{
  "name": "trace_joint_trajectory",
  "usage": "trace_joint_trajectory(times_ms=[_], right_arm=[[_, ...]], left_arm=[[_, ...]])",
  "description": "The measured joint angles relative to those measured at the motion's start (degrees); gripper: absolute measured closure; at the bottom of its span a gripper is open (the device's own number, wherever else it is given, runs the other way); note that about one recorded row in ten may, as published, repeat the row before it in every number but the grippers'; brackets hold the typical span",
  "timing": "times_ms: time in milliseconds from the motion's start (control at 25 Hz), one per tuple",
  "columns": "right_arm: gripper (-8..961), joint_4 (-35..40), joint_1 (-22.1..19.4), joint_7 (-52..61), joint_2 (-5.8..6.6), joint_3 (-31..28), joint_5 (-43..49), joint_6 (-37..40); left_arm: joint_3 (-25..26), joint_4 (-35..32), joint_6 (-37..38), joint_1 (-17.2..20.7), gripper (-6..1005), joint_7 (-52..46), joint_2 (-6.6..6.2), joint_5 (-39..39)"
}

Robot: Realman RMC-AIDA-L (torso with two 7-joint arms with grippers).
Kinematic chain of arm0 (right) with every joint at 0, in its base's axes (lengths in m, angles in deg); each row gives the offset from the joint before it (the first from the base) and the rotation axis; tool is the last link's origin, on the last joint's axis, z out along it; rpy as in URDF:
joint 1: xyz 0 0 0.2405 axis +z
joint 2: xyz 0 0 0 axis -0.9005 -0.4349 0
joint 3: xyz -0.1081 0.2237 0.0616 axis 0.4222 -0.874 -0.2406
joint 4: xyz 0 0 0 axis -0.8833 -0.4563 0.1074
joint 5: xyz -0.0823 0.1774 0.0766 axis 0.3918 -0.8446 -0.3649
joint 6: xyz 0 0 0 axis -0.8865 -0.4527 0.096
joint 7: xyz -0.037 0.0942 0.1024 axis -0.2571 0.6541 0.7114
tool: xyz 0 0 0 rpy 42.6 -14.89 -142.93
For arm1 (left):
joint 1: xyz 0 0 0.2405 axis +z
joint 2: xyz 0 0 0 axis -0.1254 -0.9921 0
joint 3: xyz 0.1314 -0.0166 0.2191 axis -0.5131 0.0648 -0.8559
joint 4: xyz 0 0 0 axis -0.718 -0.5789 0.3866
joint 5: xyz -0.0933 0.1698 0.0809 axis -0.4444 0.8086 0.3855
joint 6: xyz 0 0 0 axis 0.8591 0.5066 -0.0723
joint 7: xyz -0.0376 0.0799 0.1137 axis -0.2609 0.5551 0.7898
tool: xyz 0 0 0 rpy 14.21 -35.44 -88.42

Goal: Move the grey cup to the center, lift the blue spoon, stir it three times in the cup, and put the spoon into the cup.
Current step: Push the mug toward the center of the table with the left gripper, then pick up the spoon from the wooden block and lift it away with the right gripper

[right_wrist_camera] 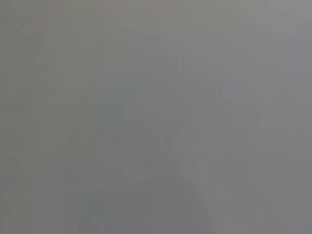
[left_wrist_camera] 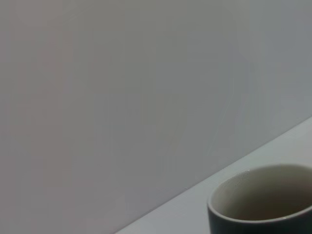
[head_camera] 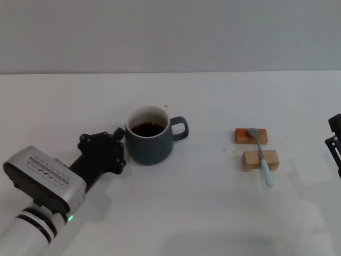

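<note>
The grey cup [head_camera: 151, 143] stands on the white table left of the middle, its handle pointing right and dark liquid inside. Its rim also shows in the left wrist view [left_wrist_camera: 263, 202]. My left gripper [head_camera: 120, 148] is shut right beside the cup's left wall, its fingers together and not around the cup. The blue spoon [head_camera: 262, 157] lies across two wooden blocks at the right, metal bowl on the far block, pale handle pointing toward me. My right gripper [head_camera: 334, 141] sits at the right edge of the head view, well apart from the spoon.
Two small wooden blocks, a far one [head_camera: 244, 137] and a near one [head_camera: 252, 161], carry the spoon. A pale wall stands behind the table. The right wrist view shows only plain grey.
</note>
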Motion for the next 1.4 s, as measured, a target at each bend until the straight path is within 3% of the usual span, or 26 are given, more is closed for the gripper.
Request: trace_joint_trajectory(times_ms=[440,600,640,720,880,1040,1400], right_arm=[[124,0.0,-0.4,0.0,-0.06,0.1,0.0,-0.2],[124,-0.1,-0.9,0.0,-0.11,0.1,-0.3,-0.7],[124,-0.2,-1.4,0.1,-0.16,0.1,-0.4,-1.2],[124,-0.3,-1.5,0.4,-0.18,0.2,-0.5,-1.7],[124,-0.4,-1.3,0.7,-0.18,0.8,-0.5,-5.9],[124,-0.4,-1.0,1.3,-0.12,1.0,-0.5,-12.1],[124,-0.4,-1.6,1.5,-0.2,3.5,-0.5,-15.8]], left_arm=[[-2.9,1.8,0.3,0.3,1001,0.0,0.0,-0.1],[1.3,1.8,3.3,3.7,1001,-0.3,-0.2,-0.5],[5.6,1.8,6.6,7.1,1001,-0.7,-0.25,-0.5],[7.1,1.8,7.8,8.3,1001,-0.8,-0.25,-0.5],[14.7,2.0,13.6,14.8,1001,-4.0,-0.45,-0.5],[17.6,0.7,16.3,17.7,1001,-11.6,-0.54,-0.5],[17.7,-1.3,17.3,18.2,1001,-13.8,-0.45,-0.5]])
